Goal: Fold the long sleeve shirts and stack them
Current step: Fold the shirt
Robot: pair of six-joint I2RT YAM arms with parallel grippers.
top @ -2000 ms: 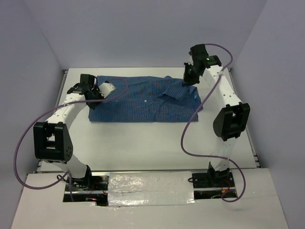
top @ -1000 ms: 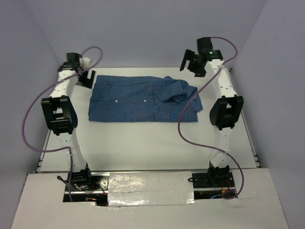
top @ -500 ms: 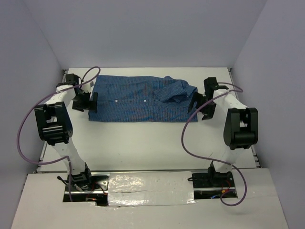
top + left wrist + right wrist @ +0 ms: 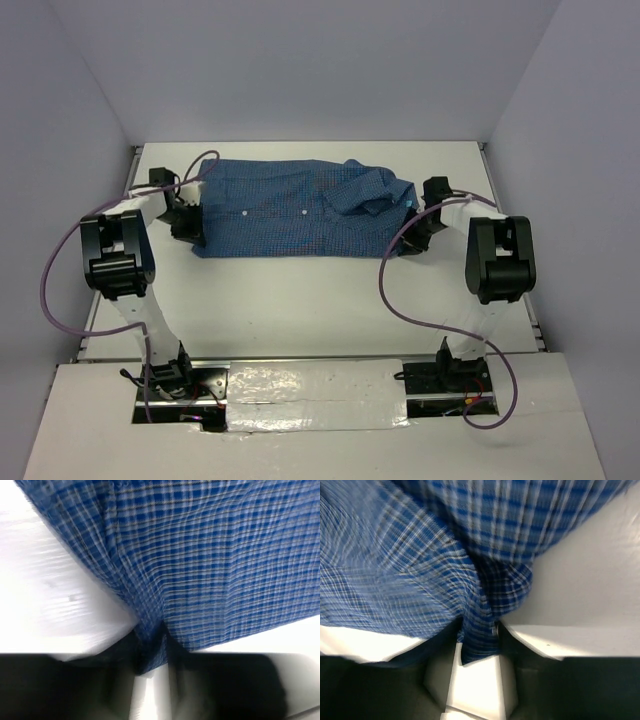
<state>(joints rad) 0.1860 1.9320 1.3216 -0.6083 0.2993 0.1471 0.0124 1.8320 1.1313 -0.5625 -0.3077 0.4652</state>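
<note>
The blue checked long sleeve shirt (image 4: pixel 300 208) lies folded into a wide rectangle on the white table, collar bunched at its right end. My left gripper (image 4: pixel 192 222) is low at the shirt's left edge, shut on a pinch of the cloth (image 4: pixel 150 645). My right gripper (image 4: pixel 412 225) is low at the shirt's right edge, shut on a fold of the cloth (image 4: pixel 480 635). In both wrist views the blue cloth fills the upper part and runs down between the dark fingers.
The white table (image 4: pixel 300 300) is walled by grey panels on the left, back and right. Purple cables loop off both arms; the right one (image 4: pixel 390 270) hangs over the table in front of the shirt. The arm bases stand at the near edge.
Both arms have come down from above the back of the table to the shirt's left and right edges and have shut on the cloth there. The shirt has hardly moved.
</note>
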